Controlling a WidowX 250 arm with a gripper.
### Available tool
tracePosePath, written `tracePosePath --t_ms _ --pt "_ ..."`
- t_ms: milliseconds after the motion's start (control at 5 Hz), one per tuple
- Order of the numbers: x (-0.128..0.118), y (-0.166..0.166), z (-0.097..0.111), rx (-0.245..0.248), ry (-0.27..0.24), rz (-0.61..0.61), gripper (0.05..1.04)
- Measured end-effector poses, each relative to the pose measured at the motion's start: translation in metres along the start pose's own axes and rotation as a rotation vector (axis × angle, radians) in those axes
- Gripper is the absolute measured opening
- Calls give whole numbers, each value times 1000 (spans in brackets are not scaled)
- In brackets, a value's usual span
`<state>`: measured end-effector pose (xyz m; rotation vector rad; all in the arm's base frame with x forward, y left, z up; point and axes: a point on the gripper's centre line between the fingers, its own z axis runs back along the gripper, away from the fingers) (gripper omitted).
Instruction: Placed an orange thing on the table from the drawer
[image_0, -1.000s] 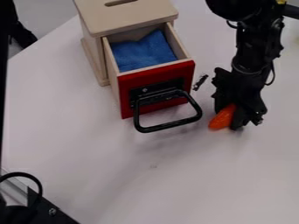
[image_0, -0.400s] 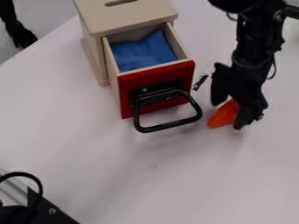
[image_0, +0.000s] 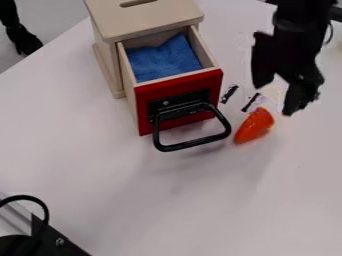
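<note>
On the table, the orange thing is lying on its side, just beyond the right end of the drawer's handle as the view shows it. It is glowing a strong orange-red, its smooth skin catching small pale glints. Its broad, rounded end is facing up and to the right of the view, and its body is tapering toward the lower left.

Just above it in the view, I am holding my gripper apart, its two black fingers spreading wide and pointing down, the right-hand one reaching lower in the view. Both are standing clear of the orange thing. My arm is hanging from the top edge, toward the right.

Two short dark marks are showing on the table near the thing. To the left, the black handle is jutting from the red front of the open drawer. Behind that front, a blue cloth is lying inside, and the pale wooden cabinet is standing farther back.
</note>
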<state>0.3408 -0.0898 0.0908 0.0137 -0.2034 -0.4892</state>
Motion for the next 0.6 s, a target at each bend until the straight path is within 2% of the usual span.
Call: tracePosePath --t_ms 600 --pt "1 1 2 0 -6 1 999"
